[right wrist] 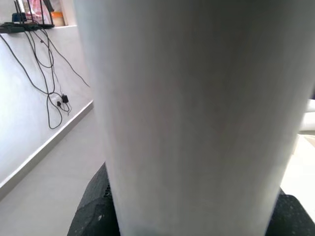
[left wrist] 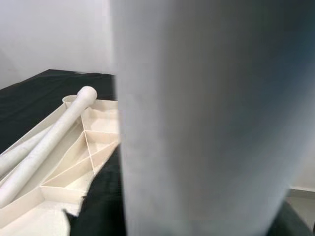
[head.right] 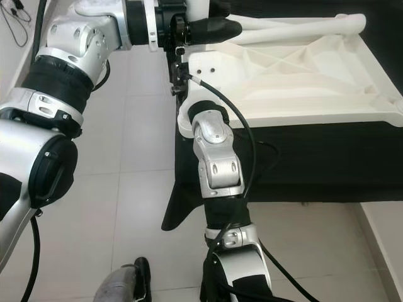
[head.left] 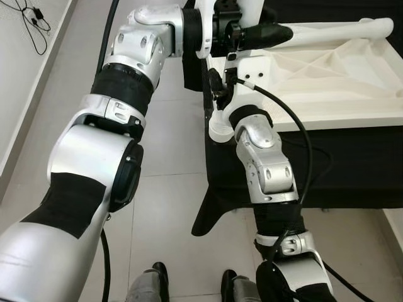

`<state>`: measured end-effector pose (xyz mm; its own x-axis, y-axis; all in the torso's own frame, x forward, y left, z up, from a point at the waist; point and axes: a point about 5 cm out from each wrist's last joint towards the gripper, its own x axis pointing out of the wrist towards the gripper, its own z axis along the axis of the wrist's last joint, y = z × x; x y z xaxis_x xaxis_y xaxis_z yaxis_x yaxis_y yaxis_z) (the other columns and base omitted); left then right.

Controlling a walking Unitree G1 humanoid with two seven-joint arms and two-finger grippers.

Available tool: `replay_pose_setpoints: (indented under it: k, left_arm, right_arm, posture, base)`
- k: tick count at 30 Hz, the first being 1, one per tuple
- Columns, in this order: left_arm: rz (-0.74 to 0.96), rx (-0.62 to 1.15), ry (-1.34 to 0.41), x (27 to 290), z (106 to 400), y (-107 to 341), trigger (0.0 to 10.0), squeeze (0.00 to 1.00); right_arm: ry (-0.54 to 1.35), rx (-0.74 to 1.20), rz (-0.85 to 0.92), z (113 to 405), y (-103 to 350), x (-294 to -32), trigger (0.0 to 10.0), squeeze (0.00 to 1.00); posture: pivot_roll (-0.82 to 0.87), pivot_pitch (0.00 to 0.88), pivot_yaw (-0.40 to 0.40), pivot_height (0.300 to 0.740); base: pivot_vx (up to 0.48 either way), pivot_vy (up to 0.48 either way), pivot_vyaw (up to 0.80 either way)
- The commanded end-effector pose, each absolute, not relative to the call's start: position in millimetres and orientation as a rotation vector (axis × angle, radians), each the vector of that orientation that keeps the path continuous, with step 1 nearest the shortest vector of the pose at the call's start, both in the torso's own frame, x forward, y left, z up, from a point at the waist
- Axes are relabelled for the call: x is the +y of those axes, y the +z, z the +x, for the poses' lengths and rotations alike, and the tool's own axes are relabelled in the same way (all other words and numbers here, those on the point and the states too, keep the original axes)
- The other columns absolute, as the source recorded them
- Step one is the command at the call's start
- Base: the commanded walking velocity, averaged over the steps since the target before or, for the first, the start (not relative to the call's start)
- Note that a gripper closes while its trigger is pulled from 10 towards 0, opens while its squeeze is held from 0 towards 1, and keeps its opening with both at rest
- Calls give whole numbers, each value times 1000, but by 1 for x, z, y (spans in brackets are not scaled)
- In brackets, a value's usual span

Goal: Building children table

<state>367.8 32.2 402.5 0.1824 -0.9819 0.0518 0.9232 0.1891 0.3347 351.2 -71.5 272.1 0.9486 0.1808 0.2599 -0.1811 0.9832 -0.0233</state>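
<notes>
Both claws (head.left: 217,47) grip table leg (left wrist: 197,123) upright

Pale tiled floor (head.left: 167,160) — white wall (right wrist: 34,98) with dangling cables (right wrist: 49,73).

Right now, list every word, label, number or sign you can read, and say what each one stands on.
None can be read.
White tabletop, upside down on the black cloth: no print.
White legs: plain.
Items on the far ledge: too small and blurred to read.

a black-draped table (head.left: 352,170) carries an upturned white tabletop (head.left: 334,82) on it.
</notes>
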Motion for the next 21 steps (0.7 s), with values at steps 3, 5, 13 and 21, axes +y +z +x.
replay_pose_setpoints:
  k: [3, 5, 13, 21]
  left_arm:
    - [300, -250, -1439, 23, 363, 399, 0, 0]
    - [301, -253, -1441, 22, 362, 400, 0, 0]
    - [308, -256, -1453, 21, 361, 400, 0, 0]
    - [317, -258, -1466, 20, 360, 401, 0, 0]
  right_arm:
    - [105, -12, 45, 358, 221, -82, 0, 0]
    - [113, -13, 46, 360, 222, -83, 3882, 0]
    - [303, -143, -20, 375, 252, -101, 10000, 1000]
    - [696, -241, -95, 393, 286, -134, 10000, 0]
  posture:
    - [72, 274, 0, 740]
    - [72, 274, 2, 740]
    - [73, 271, 15, 740]
    - [81, 271, 17, 740]
  base:
    - [0, 0, 0]
    - [0, 0, 0]
    - [0, 0, 0]
    - [0, 0, 0]
